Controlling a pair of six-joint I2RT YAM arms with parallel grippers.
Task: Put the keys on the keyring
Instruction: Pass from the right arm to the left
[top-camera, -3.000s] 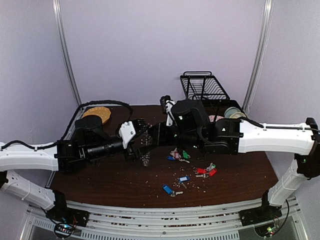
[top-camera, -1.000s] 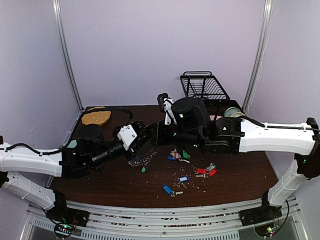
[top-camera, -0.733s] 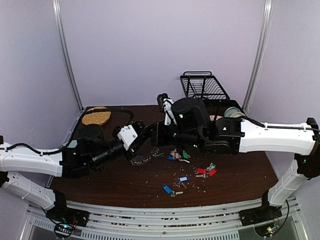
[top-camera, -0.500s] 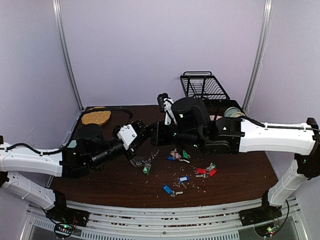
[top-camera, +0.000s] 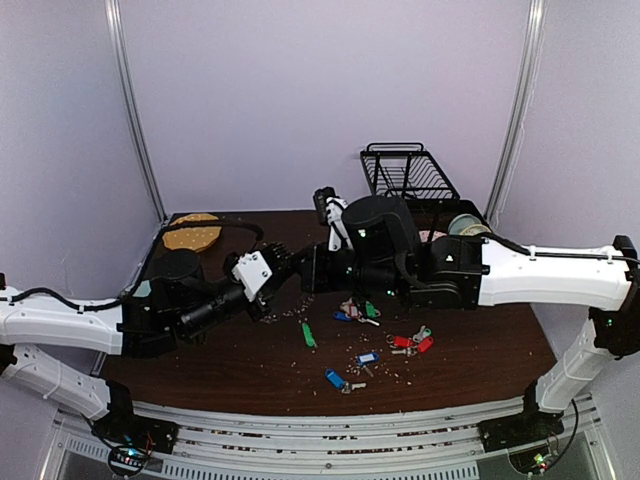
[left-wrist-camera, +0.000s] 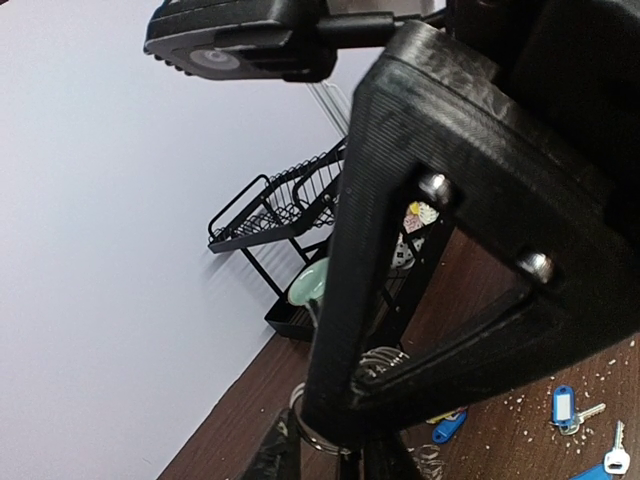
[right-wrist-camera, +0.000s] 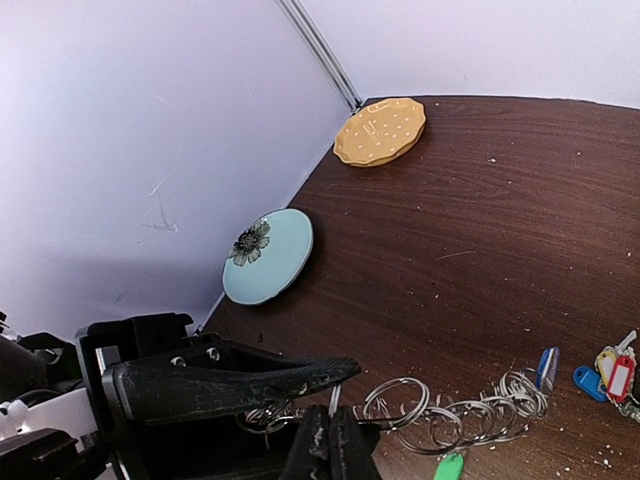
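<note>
Right gripper (right-wrist-camera: 330, 440) pinched closed on the keyring (right-wrist-camera: 500, 395); left gripper (left-wrist-camera: 335, 460) state unclear; black rack (top-camera: 410, 172) holds pale green dishes.

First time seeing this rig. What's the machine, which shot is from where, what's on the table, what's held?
Two robot arms are bolted at the table's near edge, each ending in a two-finger gripper. The wide picture comes from a fixed camera above and behind them; the other two come from cameras on the wrists. On the table lie loose keys with coloured tags, a green key apart, a tan plate, a blue plate and a black rack. The right gripper is shut on the keyring, a chain of small rings. The left gripper is at the same chain; whether it grips is unclear.
</note>
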